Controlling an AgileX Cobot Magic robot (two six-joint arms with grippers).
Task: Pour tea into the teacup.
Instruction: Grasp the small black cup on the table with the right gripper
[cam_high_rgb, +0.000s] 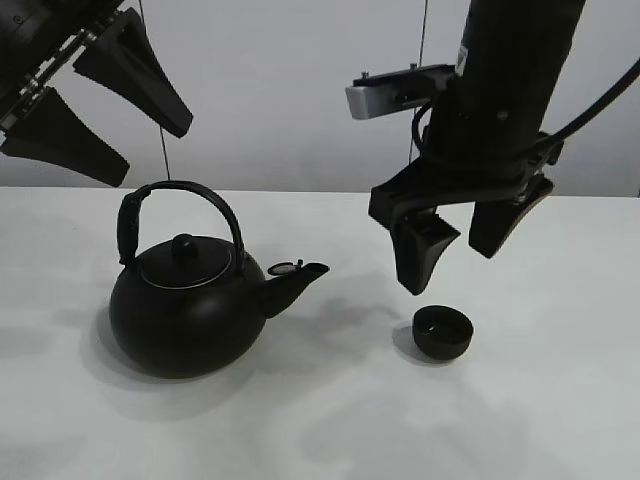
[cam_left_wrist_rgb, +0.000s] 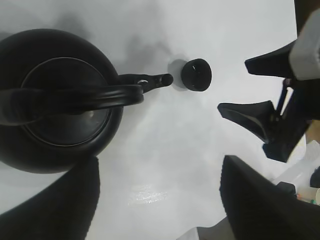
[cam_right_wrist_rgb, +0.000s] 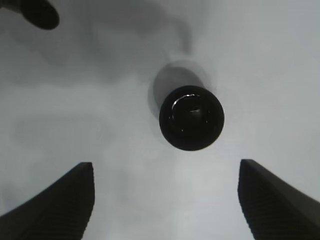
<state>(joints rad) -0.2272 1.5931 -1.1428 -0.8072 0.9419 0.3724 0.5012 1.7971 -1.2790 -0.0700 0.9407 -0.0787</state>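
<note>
The teacup (cam_high_rgb: 442, 331) is a small round black cup standing on the white table, right of centre; it also shows as the teacup (cam_left_wrist_rgb: 196, 74) and, from straight above, the teacup (cam_right_wrist_rgb: 191, 117). A big black kettle (cam_high_rgb: 185, 305) with an arched handle stands to its left, spout (cam_high_rgb: 297, 282) pointing toward the cup. My right gripper (cam_high_rgb: 462, 248) hangs open just above the cup with nothing between its fingers. High at the upper left, my left gripper (cam_high_rgb: 110, 105) is open and empty, well above the kettle (cam_left_wrist_rgb: 60, 100).
The white table (cam_high_rgb: 330, 430) spreads around both objects, with a pale wall behind. In the left wrist view, some small clutter (cam_left_wrist_rgb: 307, 185) lies off the table's edge.
</note>
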